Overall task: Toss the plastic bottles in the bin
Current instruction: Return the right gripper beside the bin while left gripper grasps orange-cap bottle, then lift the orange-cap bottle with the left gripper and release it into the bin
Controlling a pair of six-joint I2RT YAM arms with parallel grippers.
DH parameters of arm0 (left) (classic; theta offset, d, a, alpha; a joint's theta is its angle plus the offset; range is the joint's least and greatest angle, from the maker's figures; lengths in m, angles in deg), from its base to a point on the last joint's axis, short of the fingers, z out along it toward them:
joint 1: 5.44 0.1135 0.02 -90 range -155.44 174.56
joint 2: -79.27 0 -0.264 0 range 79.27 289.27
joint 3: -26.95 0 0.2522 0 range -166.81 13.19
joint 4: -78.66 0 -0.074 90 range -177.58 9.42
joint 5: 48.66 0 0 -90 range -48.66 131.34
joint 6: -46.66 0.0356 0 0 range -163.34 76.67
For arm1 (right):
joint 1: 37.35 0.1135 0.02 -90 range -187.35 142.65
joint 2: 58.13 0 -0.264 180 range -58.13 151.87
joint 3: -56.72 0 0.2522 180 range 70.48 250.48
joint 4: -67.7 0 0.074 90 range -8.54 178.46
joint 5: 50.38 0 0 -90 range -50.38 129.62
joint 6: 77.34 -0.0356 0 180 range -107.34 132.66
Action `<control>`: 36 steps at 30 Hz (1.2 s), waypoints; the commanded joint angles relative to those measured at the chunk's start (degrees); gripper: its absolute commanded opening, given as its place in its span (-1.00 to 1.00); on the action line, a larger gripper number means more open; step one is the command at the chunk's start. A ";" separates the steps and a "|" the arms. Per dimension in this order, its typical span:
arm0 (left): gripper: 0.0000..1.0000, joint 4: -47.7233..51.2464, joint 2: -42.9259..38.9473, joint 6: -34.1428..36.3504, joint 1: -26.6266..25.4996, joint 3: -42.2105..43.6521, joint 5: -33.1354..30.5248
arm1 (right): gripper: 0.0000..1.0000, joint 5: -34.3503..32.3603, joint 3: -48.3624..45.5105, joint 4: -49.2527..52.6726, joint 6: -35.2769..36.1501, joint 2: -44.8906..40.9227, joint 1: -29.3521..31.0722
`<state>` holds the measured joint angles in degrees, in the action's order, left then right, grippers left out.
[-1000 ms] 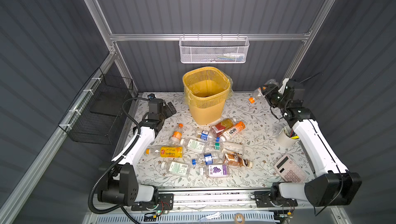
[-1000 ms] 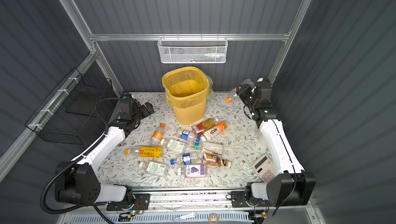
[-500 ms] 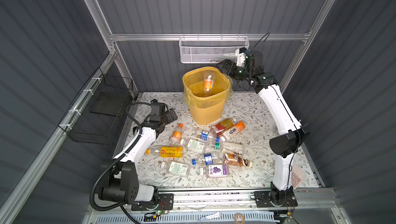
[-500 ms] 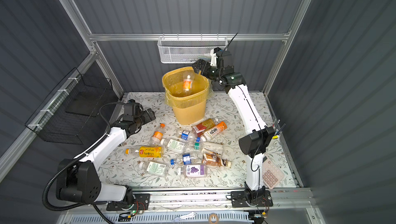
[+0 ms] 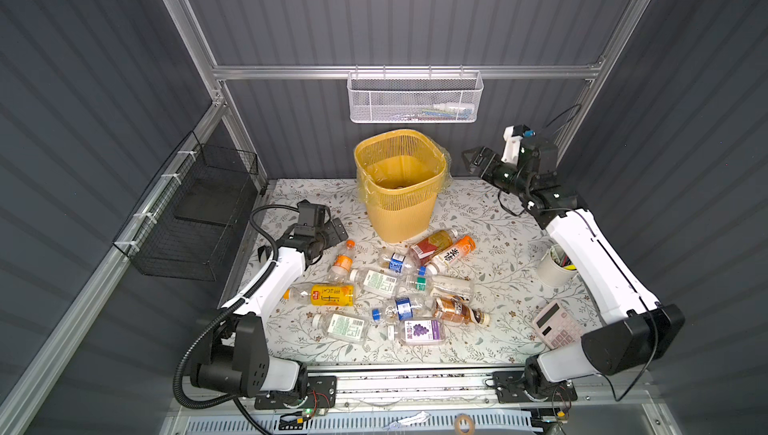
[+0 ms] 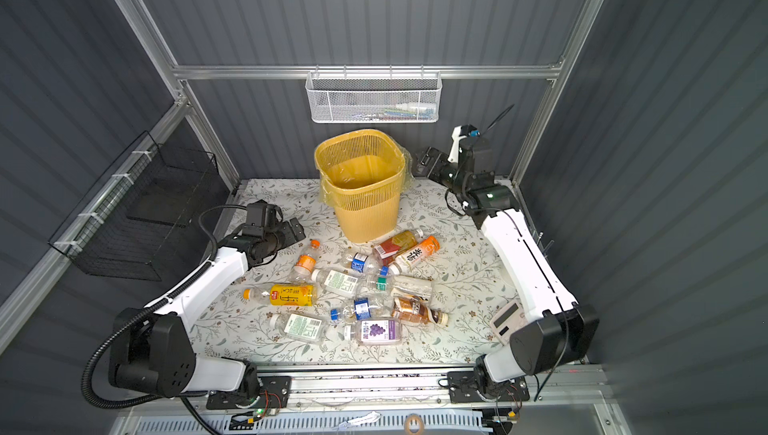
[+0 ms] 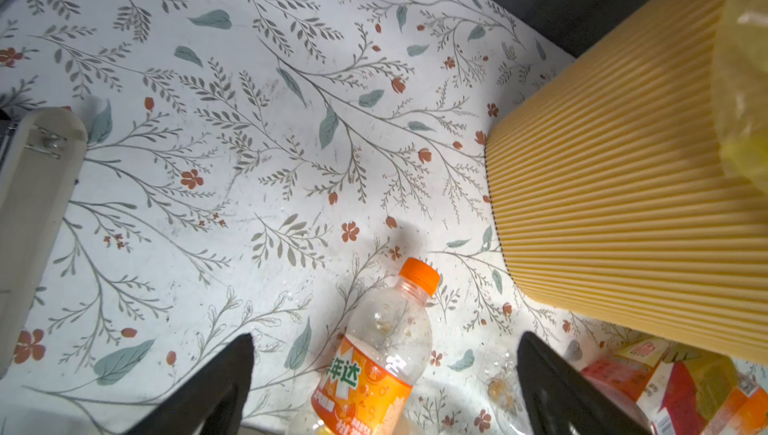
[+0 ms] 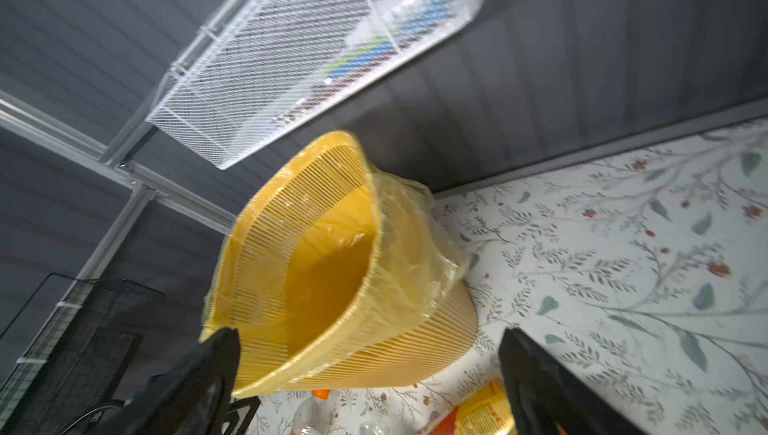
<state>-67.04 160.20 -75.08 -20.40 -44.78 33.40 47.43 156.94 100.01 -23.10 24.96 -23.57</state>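
My left hand (image 5: 333,230) is spread wide and empty, low over the tabletop (image 5: 490,221). In its wrist view an orange-label bottle (image 7: 382,366) lies flat between the fingers (image 7: 224,387), clear of both, its cap towards the bin (image 7: 623,187).

My right hand (image 5: 473,160) is also wide open and holds nothing. It is raised level with the bin's rim, just to its right, and its wrist view looks into the mouth (blurred).

The bin (image 5: 401,216) stands upright at the back centre, lined with a clear yellowish bag (image 5: 440,162) folded over the rim. There is something dark at the bottom, but I cannot tell what.

The other bottles (image 5: 399,287), about ten, lie scattered on their sides in front of the bin, between my arms. Their labels are yellow, blue, green-white, brown, red and purple-grape.

On the right side of the floral tabletop are a white pen cup (image 5: 555,266) and a pink calculator (image 5: 557,325).

A white mesh basket (image 5: 413,98) hangs on the back rail and a black wire basket (image 5: 199,212) on the left. The walls are grey and ribbed all round.
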 commanded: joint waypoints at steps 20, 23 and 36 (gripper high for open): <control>0.61 12.43 13.29 11.35 -5.43 -4.31 -1.96 | 0.98 -2.73 -31.17 -2.05 -10.79 -14.06 -9.74; 0.49 11.99 15.93 12.73 -5.35 -6.24 -1.54 | 0.98 -1.72 -31.17 -2.37 -10.43 -13.74 -9.74; 0.04 9.36 18.53 11.58 -2.35 -5.93 1.27 | 0.98 -1.49 -35.43 -3.87 -13.00 -15.52 -11.93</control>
<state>-57.17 179.50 -63.06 -23.78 -51.25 33.68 45.66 122.42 97.51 -34.93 10.58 -35.02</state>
